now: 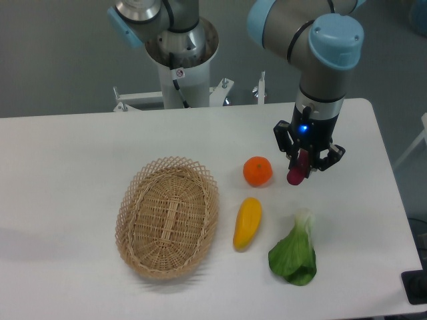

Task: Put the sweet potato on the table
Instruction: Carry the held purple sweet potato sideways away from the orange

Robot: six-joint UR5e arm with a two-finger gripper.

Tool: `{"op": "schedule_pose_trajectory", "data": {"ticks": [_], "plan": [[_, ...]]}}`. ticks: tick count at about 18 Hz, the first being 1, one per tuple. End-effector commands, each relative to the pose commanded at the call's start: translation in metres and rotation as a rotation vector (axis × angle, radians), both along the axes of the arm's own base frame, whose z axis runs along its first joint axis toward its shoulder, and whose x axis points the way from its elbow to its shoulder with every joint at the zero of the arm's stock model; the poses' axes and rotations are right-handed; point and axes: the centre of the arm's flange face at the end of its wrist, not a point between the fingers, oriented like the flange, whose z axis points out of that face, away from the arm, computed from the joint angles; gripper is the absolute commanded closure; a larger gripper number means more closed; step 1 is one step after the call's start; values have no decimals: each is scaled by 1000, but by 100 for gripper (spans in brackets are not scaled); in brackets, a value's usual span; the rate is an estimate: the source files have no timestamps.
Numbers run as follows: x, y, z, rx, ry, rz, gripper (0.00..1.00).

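The sweet potato (pixel 296 170) is a small dark reddish-purple piece standing nearly upright, its long axis close to vertical, with the upper part tucked between the fingers of the pincer (pixel 301 167) and the lower, rounded end showing below them. The pincer points straight down and is clamped on the sweet potato, one dark finger on each side of it. Whether the lower end of the sweet potato touches the tabletop (pixel 73 160) or hangs above it cannot be told from this view.

Just to the left of the sweet potato, near but apart from it, sits a round orange fruit (pixel 257 171) on the white surface. In front of the fruit lies an elongated yellow vegetable (pixel 247 223), set slightly tilted, with its narrow end toward the near edge. To the right of the yellow vegetable, directly in front of the pincer, lies a green leafy vegetable (pixel 294 257) with a pale stem end pointing toward the pincer and its leaves spread toward the near edge.

Farther left, well apart from the sweet potato, stands an oval woven wicker basket (pixel 167 217) with a lacy rim; nothing shows inside it.

Above the pincer rises the wrist of the arm (pixel 327 60), grey with light blue caps, with a small blue light lit just above the fingers. The arm's base column (pixel 181 67) stands behind the far edge of the tabletop.
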Motion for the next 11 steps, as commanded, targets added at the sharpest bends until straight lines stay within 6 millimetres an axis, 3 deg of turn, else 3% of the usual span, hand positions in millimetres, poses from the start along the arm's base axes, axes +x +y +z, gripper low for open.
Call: {"op": "schedule_pose_trajectory", "data": {"ticks": [5, 11], "plan": [[-9, -6, -1, 1, 30, -42, 60], [-40, -55, -24, -29, 26, -105, 60]]}}
